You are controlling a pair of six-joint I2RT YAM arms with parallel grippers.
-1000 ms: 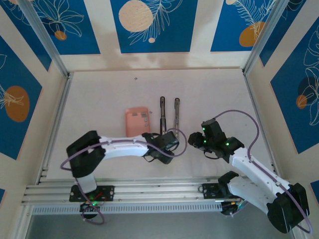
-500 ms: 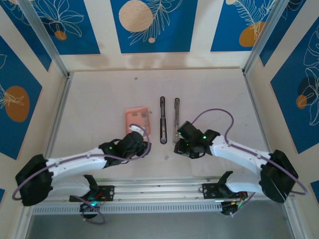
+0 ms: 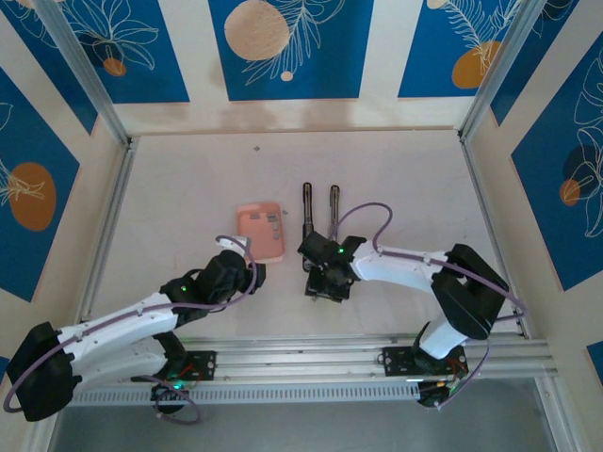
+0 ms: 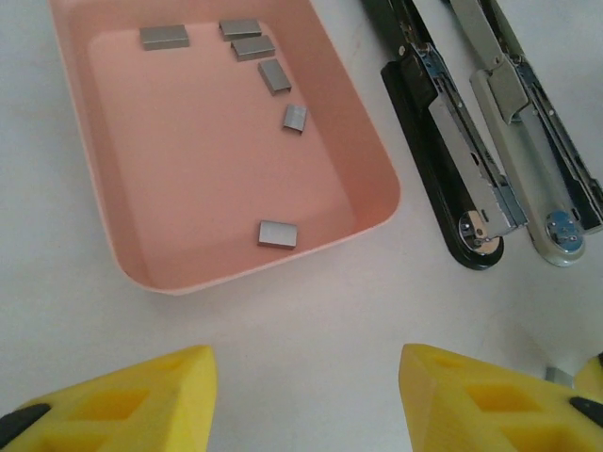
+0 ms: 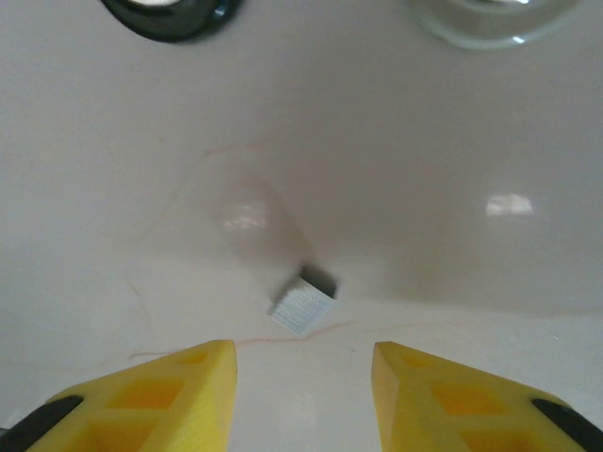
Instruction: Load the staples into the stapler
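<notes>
The left gripper (image 4: 306,400) is held open and empty near the pink box (image 4: 207,169), the right gripper (image 5: 303,400) likewise before what seems a staple strip (image 5: 303,305).

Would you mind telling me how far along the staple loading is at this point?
Done: the stapler lies opened flat, and the box sits open with strips inside. In hand: the right gripper hangs open over a loose strip on the table, not gripping it; the left gripper is open, empty. Left: grasp a strip, seat it in the stapler, close it.
</notes>
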